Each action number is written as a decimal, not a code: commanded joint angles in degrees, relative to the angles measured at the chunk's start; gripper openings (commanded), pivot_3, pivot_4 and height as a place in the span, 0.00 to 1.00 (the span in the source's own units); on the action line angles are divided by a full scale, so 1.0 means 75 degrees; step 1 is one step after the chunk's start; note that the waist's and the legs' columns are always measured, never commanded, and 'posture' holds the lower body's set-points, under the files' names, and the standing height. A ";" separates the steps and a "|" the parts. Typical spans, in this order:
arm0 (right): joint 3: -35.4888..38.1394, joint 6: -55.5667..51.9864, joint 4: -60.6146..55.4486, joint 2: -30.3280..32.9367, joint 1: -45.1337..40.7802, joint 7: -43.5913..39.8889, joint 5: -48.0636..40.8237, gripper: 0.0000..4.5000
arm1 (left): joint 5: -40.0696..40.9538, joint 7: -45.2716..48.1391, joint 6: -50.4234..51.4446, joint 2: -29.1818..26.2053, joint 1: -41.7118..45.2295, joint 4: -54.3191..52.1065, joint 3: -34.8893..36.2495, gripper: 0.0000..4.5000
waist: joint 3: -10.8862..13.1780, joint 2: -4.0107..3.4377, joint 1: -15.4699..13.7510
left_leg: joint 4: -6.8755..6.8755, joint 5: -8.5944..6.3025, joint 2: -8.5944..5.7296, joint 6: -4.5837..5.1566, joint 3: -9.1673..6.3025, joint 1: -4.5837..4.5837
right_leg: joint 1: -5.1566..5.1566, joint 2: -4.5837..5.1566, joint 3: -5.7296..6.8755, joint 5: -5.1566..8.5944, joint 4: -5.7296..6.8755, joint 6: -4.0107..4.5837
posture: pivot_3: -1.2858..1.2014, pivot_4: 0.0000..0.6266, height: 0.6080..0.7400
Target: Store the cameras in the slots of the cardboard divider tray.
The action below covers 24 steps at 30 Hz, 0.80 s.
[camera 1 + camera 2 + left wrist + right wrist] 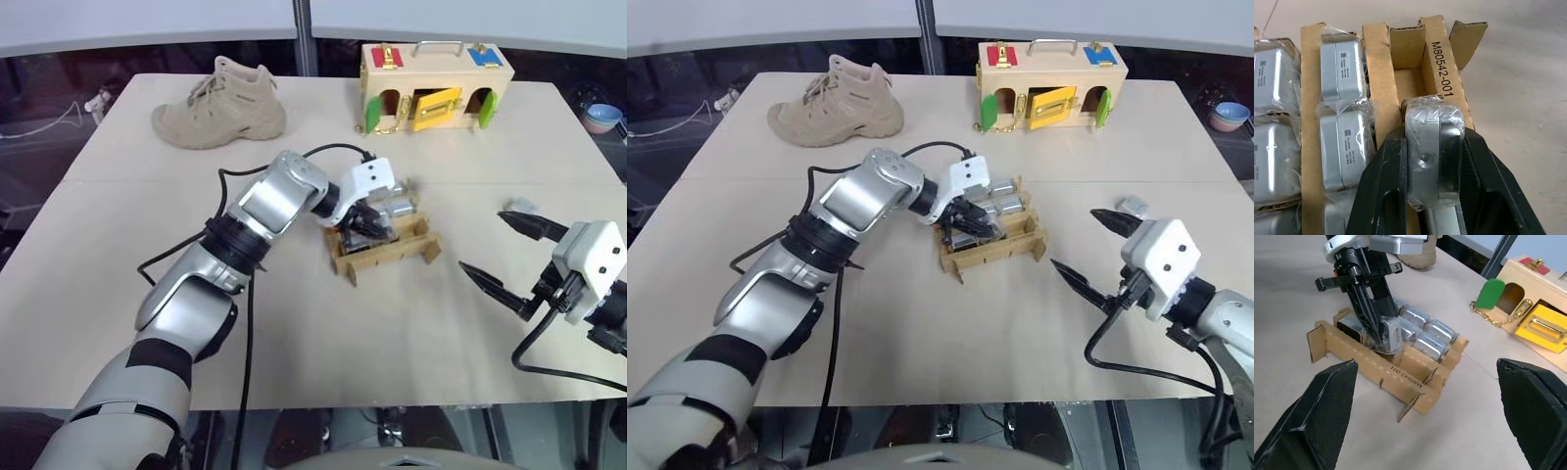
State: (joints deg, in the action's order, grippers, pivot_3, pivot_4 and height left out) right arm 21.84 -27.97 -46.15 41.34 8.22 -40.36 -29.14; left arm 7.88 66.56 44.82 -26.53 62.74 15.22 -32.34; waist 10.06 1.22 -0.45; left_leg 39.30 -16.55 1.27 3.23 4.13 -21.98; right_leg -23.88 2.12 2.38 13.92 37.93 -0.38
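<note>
**Pale table in a dim room**

A light beige tabletop (118, 333) fills most of the frame. Along the top edge runs a pale grey wall (147, 24) with a vertical post (302, 29). Dark floor (29, 166) borders the left.

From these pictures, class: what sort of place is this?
Probably a robot test bench: a plain table with unrelated practice props, a tan boot, a wooden latch box and a cardboard divider tray of cameras.

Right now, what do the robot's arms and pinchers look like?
The arms are shiny silver with black joint bands, and a loose black cable runs along each. Each wrist carries a small white box. The left gripper and right gripper each have two black, pointed, wedge-shaped fingers with a finely textured surface.
</note>
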 commanded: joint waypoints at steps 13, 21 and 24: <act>-0.0356 0.0326 -0.0116 -0.0063 -0.0182 0.0413 0.0316 1.00 | -0.0269 0.0221 0.0526 -0.0380 0.0125 -0.0325 0.0210 0.17 | 0.0000 0.0000 0.0144 | 0.0000 0.0000 0.0000 0.0000 -0.0002 0.0004 | -0.0002 0.0001 -0.0013 -0.0001 0.0002 0.0001 | 0.52 0.24 1.00; -0.0380 0.0337 -0.0129 -0.0043 -0.0130 0.0516 0.0413 1.00 | -0.0081 0.0092 0.0598 -0.0419 -0.0159 -0.0761 0.0480 0.17 | 0.0000 0.0000 0.0155 | 0.0000 0.0000 -0.0001 -0.0001 -0.0002 0.0002 | -0.0010 0.0000 -0.0020 -0.0008 0.0006 0.0014 | 0.52 0.24 1.00; -0.0390 0.0344 -0.0121 -0.0055 -0.0143 0.0525 0.0444 1.00 | -0.0074 0.0062 0.0610 -0.0445 -0.0227 -0.0878 0.0496 0.17 | 0.0000 0.0000 0.0143 | 0.0000 0.0000 -0.0001 -0.0001 -0.0002 -0.0001 | -0.0014 0.0001 -0.0019 -0.0008 0.0006 0.0014 | 0.52 0.24 1.00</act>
State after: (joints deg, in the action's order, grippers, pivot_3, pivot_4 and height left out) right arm 18.43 -26.47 -46.07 40.90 7.44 -36.97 -25.80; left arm 7.51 67.23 49.17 -28.83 60.95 10.11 -30.26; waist 10.06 1.22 0.62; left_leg 39.30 -16.55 1.26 3.22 4.12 -22.00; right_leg -23.99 2.12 2.23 13.85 37.98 -0.27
